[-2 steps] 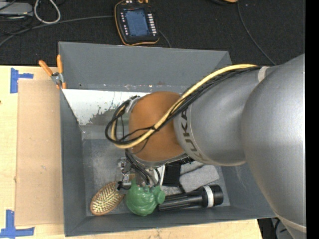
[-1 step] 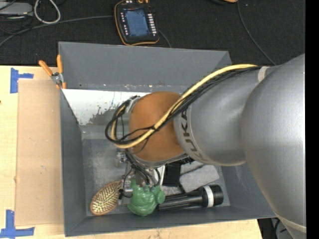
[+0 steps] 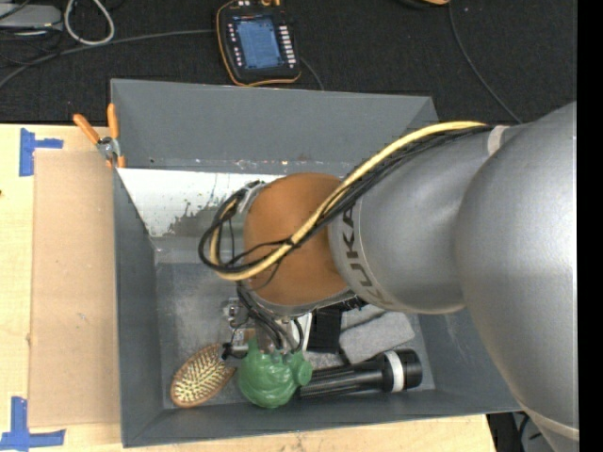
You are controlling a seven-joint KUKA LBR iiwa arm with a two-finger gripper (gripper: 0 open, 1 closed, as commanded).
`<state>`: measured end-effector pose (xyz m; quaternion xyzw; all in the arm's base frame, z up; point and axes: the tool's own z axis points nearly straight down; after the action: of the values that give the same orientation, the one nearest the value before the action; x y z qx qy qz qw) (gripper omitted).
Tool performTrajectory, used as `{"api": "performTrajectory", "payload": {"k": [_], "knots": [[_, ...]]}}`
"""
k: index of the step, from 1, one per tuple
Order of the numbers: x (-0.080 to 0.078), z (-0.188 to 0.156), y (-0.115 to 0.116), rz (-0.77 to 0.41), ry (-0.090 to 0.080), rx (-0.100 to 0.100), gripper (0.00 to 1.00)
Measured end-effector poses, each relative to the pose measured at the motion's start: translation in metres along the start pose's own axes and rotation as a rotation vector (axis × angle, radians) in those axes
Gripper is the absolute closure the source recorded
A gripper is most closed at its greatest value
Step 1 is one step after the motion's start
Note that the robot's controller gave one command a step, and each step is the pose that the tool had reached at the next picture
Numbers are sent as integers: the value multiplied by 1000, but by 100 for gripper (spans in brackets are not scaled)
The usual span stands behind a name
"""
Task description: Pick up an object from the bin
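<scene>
The jaws, open or closed not determinable, are positioned just above the green lumpy soft-looking toy (image 3: pixel 273 379), itself beside the gold oval hairbrush (image 3: pixel 201 377). Judged light, yielding; grasping its upper bulge is advised.

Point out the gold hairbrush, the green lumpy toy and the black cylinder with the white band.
gold hairbrush (image 3: pixel 201 377): camera view, middle of its bristle head.
green lumpy toy (image 3: pixel 271 378): camera view, centre of its body.
black cylinder (image 3: pixel 363 377): camera view, middle of its barrel.

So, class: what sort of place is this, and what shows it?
Probably a robotics lab: a KUKA arm reaching into a grey metal bin, a handheld control pendant, loose cables behind.
</scene>
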<state>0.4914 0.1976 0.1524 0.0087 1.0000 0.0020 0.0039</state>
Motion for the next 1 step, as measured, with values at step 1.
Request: {"api": "performTrajectory", "payload": {"k": [1], "knots": [[0, 0, 0, 1, 0, 0, 0]]}}
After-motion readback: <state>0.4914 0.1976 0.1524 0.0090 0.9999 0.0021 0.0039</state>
